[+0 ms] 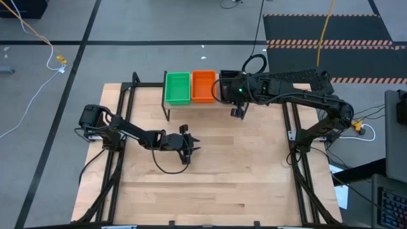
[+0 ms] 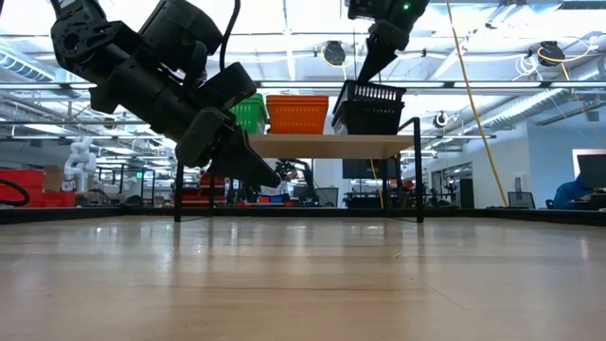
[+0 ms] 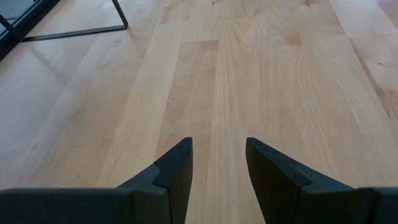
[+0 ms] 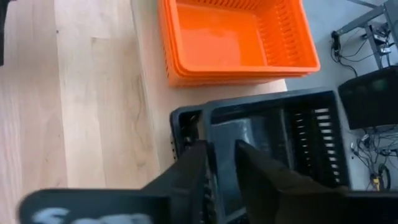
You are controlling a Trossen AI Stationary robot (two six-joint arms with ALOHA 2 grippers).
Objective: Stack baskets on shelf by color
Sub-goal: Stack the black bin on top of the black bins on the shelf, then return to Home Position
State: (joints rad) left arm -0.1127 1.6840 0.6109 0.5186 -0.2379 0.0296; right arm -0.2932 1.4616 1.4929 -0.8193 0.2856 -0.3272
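Note:
The shelf (image 2: pixel 331 145) stands at the table's far side. On it are a green stack of baskets (image 1: pixel 177 88), an orange stack (image 1: pixel 203 86) and black baskets (image 2: pixel 367 112), from left to right. My right gripper (image 1: pixel 234 105) comes from above and is slightly open at the top black basket (image 4: pixel 292 124), which sits askew on the black basket beneath it. My left gripper (image 1: pixel 186 144) is open and empty over the bare tabletop, left of the middle, and also shows in its wrist view (image 3: pixel 217 162). My right gripper straddles the top black basket's near short wall (image 4: pixel 221 146), one finger (image 4: pixel 196 165) outside and one inside the basket. The fingers point down from above (image 2: pixel 371 59). The basket is tilted and rests on the black basket below it on the shelf.
The shelf's thin black legs (image 2: pixel 177 180) stand on the wooden tabletop (image 1: pixel 216 178). Black frame rails (image 1: pixel 117 127) run along the table's left and right sides.

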